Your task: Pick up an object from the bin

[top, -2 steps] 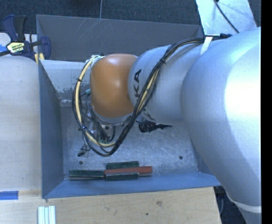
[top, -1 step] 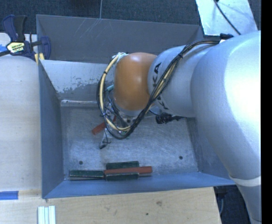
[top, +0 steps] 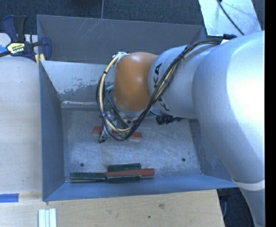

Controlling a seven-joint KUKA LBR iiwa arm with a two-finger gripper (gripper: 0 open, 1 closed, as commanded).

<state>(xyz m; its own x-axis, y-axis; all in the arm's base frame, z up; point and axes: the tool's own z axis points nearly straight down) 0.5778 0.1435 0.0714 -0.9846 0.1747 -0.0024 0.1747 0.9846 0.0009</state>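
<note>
The arm (top: 213,79) is seen reaching into the grey metal bin (top: 50,126) from the right, with its wrist turned down over the middle of the bin floor. The wrist is capped by a rounded orange cover (top: 133,82), around which a bundle of black and yellow cables (top: 101,96) is looped. The tool (top: 105,134) is located below this cover, low over the floor and largely hidden by the cover and the cables. Whether it is open or closed cannot be told, and nothing can be seen to be held by it.

Directly under the tool a flat red strip (top: 136,135) is laid on the floor. Its two ends are visible on either side of the tool, and its middle is covered.

Well apart from it, along the near wall, four more flat pieces are laid close together: three dark green bars, and a longer red-brown bar (top: 133,173) between two of them.

Dark lettering is printed on the arm's white casing beside the orange cover, but it is crossed by the cables and cannot be read whole.
</note>
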